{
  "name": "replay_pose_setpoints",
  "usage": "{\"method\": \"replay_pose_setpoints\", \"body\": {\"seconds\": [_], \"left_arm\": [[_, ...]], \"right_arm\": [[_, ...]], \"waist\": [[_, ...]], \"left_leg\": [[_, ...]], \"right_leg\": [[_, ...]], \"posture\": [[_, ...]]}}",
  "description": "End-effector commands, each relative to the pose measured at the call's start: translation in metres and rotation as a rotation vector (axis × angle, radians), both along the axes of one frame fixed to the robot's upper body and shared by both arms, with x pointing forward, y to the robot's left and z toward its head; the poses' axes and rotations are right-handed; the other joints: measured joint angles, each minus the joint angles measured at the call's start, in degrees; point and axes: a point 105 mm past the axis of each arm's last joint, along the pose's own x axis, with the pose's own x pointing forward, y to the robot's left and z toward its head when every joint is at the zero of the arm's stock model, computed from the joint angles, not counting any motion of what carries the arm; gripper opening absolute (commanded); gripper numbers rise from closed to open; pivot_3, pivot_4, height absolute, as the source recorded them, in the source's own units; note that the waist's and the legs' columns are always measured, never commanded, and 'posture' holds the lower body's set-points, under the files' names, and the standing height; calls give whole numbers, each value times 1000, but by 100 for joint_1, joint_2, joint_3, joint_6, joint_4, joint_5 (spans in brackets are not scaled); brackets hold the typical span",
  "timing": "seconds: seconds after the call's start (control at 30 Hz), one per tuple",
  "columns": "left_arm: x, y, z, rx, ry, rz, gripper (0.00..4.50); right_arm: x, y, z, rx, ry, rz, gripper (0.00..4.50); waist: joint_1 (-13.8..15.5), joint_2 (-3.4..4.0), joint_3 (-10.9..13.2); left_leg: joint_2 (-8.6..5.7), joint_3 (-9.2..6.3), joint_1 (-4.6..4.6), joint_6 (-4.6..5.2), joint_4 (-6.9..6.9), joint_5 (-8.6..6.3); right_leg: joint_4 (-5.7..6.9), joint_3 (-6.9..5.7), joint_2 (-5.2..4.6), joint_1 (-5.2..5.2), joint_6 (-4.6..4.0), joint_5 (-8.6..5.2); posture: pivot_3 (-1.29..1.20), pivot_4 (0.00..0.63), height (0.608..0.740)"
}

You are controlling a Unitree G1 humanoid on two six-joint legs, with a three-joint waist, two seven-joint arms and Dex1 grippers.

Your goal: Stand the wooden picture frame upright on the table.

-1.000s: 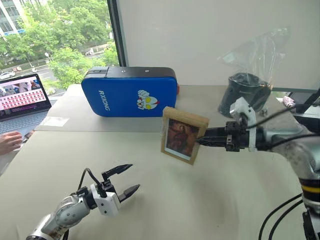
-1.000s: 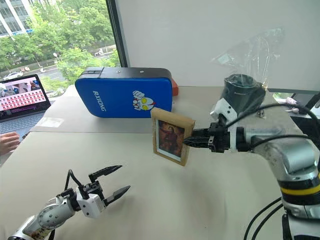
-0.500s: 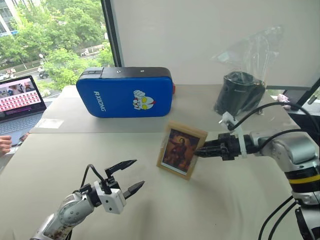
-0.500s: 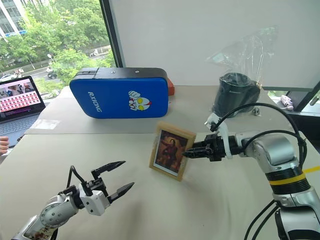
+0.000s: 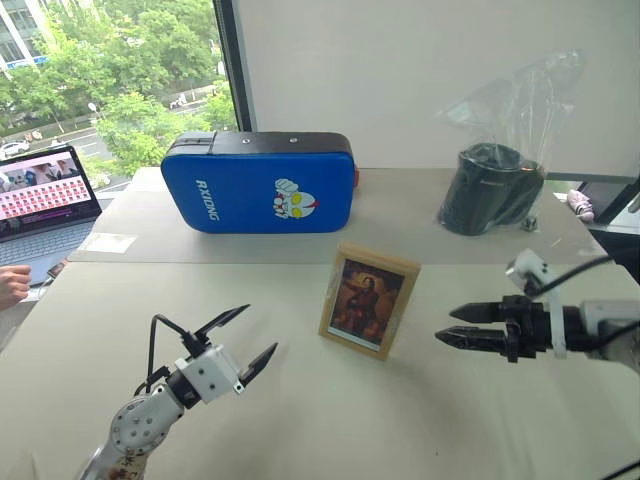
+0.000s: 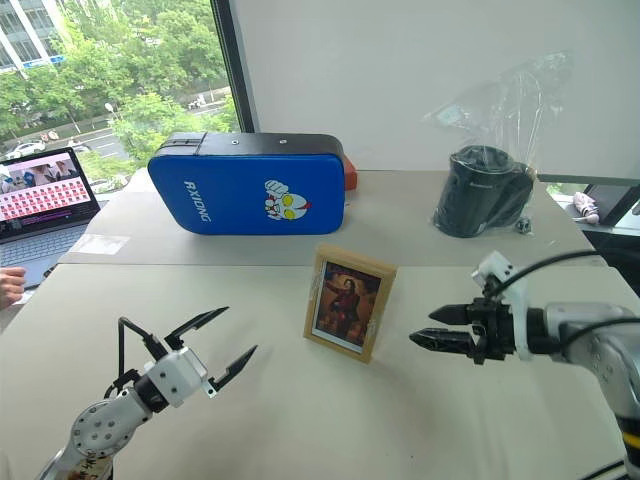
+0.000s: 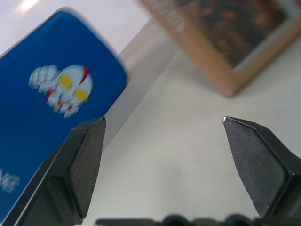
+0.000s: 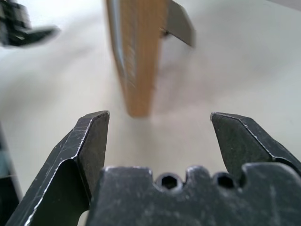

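Note:
The wooden picture frame [image 5: 367, 301] stands upright on the beige table [image 5: 300, 420] near its middle, leaning slightly back, its dark portrait facing me. The right wrist view looks at its wooden edge [image 8: 136, 52] with the fold-out stand [image 8: 180, 22] behind it. My right gripper [image 5: 444, 325] hovers open a short way to the right of the frame, apart from it. My left gripper [image 5: 255, 335] is open and empty, low over the table to the frame's left front. In the left wrist view the frame's corner [image 7: 221, 42] lies beyond the open fingers.
A big blue pad [image 5: 262, 183] stands at the back of the table. A black cylinder in a clear plastic bag [image 5: 490, 188] sits at the back right. An open laptop [image 5: 45, 195] and a person's hand [image 5: 12, 287] are at the far left.
My right gripper has let go of the frame, opened and drawn back to the right. The frame now stands on its own. The left gripper has rolled and shifted slightly.

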Motion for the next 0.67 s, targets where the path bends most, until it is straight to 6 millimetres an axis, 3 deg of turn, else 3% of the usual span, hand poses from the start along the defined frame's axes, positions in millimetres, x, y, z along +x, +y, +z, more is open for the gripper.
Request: {"method": "replay_pose_setpoints", "body": {"seconds": [0.03, 0.1, 0.2, 0.33, 0.67], "left_arm": [[5, 11, 1, -256, 150, 171, 4247], [7, 10, 0, -340, 195, 222, 4247], [13, 14, 0, -387, 207, 288, 4247], [22, 18, -9, -418, 230, 333, 4247], [28, 17, -21, -415, 232, 326, 4247]], "right_arm": [[15, -28, -9, -100, -263, -477, 4003], [9, -25, -12, -37, -371, -679, 4003], [-5, -10, -24, 39, -441, -834, 4003], [-6, 16, -49, 8, -453, -816, 4003], [-2, 14, -57, -26, -488, -809, 4003]], "waist": [[-11, -12, -1], [-9, -9, -1], [-10, 2, 0], [-38, -1, -4], [-29, -1, -4]], "left_leg": [[0, 0, 1, -2, 3, 1], [-1, -1, 1, -7, 2, 3], [-4, -1, -8, -10, 2, 5], [-4, 0, -4, -13, 1, 6], [-3, 0, 1, -12, -4, 6]], "right_leg": [[6, 0, 0, 1, 1, -1], [8, 1, 0, -1, 1, 0], [12, 7, 0, -19, 0, 0], [5, 9, 0, -14, -5, 4], [1, 9, 1, -9, -11, 3]], "posture": [[0, 150, 740], [0, 150, 740], [0, 150, 740], [0, 150, 740], [0, 150, 740]]}}
